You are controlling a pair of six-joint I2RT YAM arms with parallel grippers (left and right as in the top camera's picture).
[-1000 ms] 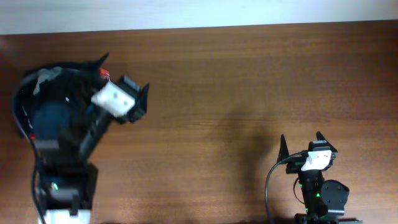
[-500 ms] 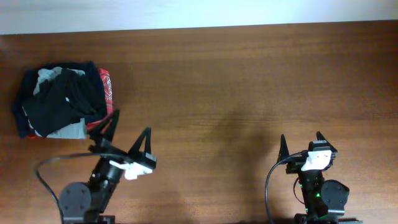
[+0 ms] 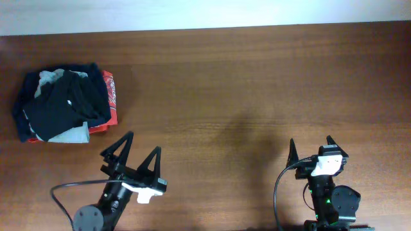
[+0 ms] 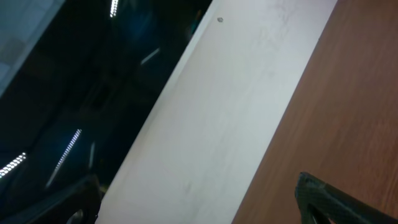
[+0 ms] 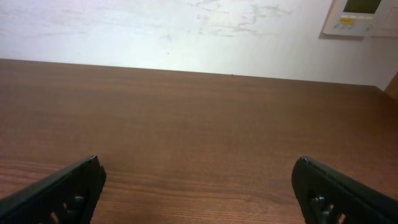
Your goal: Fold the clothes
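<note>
The left gripper (image 3: 142,144) is drawing further back from the clothes toward the near edge of the wooden surface (image 3: 257,77), its fingers spread wide and empty. The black T-shirt (image 3: 64,106) is lying crumpled atop the garment pile (image 3: 110,96) at the far left, unmoved. The right gripper (image 3: 310,142) is staying parked, fingers apart.

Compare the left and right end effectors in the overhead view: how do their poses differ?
The left end effector is angled diagonally; the right end effector points straight ahead. The left end effector sits near the black T-shirt; the right end effector is far from it. Both are open and empty.
</note>
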